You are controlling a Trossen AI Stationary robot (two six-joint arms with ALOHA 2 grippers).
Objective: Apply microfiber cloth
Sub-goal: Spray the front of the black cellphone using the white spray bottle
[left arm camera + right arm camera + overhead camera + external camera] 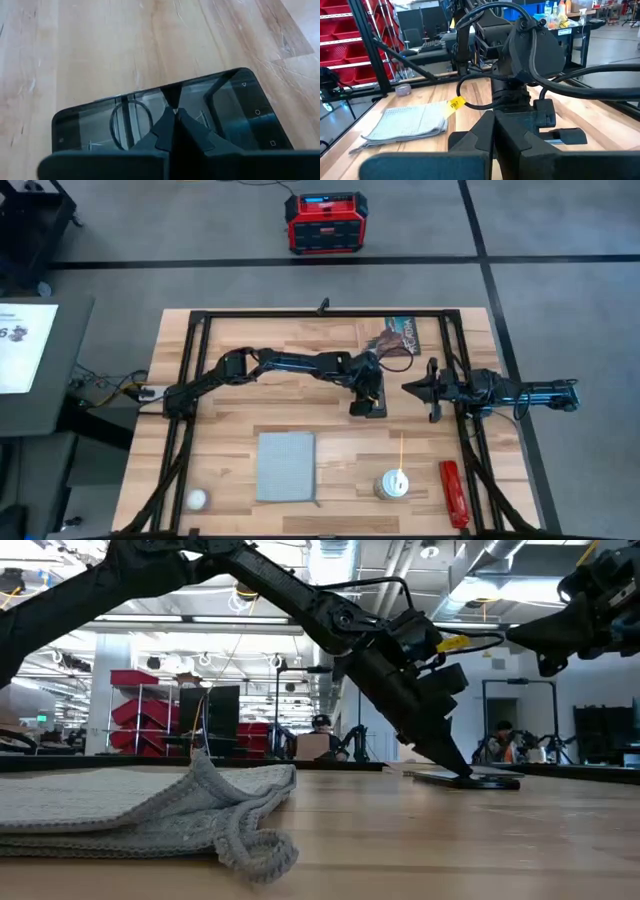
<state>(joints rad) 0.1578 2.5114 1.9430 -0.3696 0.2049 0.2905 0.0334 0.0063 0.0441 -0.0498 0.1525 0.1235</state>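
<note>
— Where did we see the microfiber cloth?
— Flat near the desk's front edge. Our left hand, fingers closed, pressed the black phone. Our right hand hovered closed, empty.

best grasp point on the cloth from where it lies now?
Probably the bunched, curled corner of the cloth, the one near the table's front edge, pinched from above. The rest lies flat on the table, giving fingers little to catch; that raised fold does.

The microfiber cloth is soft, nubby woven fabric with a matt look. The table is smooth pale wood with visible grain. The phone has a glossy, mirror-like glass face.
</note>
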